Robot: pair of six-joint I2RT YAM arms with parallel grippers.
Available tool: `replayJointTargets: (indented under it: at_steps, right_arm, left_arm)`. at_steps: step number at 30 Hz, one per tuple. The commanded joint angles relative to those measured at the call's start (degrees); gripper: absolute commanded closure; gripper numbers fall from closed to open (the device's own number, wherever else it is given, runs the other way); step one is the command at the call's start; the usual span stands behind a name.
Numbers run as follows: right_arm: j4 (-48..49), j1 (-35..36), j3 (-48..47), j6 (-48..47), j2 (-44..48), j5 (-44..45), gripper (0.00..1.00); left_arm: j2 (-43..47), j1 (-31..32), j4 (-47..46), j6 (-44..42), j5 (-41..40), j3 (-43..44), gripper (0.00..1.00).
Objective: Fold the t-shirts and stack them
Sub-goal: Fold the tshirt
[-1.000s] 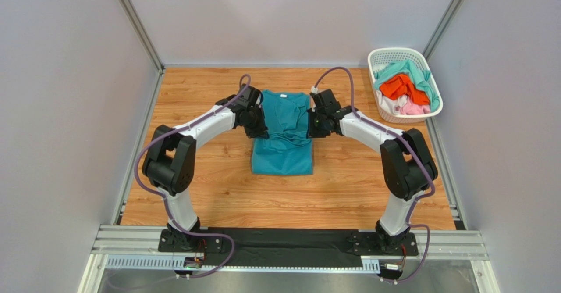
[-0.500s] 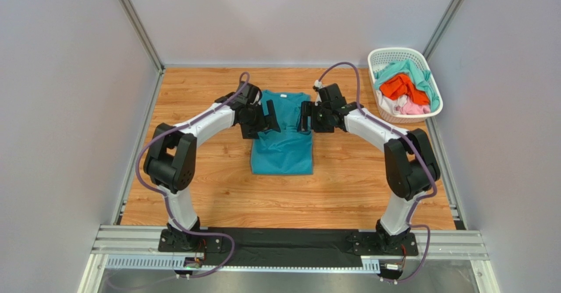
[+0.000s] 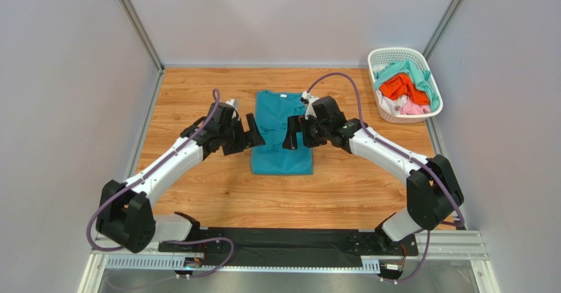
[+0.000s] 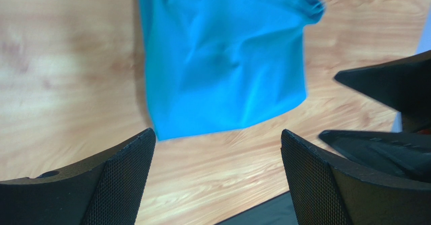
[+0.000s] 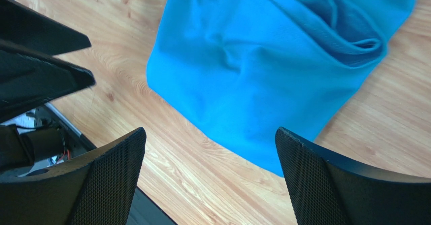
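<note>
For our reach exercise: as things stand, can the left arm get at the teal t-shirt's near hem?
Probably yes: the left end effector hangs open beside the teal t-shirt, with only bare table between it and the hem.

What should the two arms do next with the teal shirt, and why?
Probably lower the left gripper and right gripper, both open and empty, to pinch the near hem. The teal shirt already lies narrow with sleeves folded in, so hem-to-collar seems next.

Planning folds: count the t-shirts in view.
4. Teal-blue fabric t-shirt on the wooden table; mint-green one, orange one, pale pink one in the white plastic lattice basket; more may be hidden.
</note>
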State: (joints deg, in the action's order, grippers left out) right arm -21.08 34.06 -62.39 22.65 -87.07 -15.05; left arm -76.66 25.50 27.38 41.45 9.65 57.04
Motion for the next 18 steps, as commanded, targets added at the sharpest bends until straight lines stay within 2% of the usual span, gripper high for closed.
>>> replayJointTargets:
  at_steps: [1,7,11,14,18]
  right_arm:
    - [2.8,1.4,-0.4,0.4,-2.3,-1.8,0.00]
    - [3.5,2.5,-6.1,0.1,-12.0,-2.9,0.00]
    - [3.2,2.5,-11.2,-0.2,-18.5,-1.0,0.00]
    - [2.8,2.1,-16.3,-0.8,-23.4,0.8,0.00]
    - [1.8,0.3,-22.9,-1.0,-30.3,2.4,0.00]
  left_arm:
    - [6.0,-0.1,0.8,1.3,-2.2,-7.9,0.00]
    - [13.5,-0.1,-0.1,1.9,-4.0,-18.3,0.00]
    - [16.9,-0.1,-1.8,1.6,-5.2,-21.2,0.00]
    - [16.6,-0.1,-0.8,1.2,-8.7,-21.2,0.00]
    - [15.5,-0.1,-0.7,0.2,-8.2,-20.9,0.00]
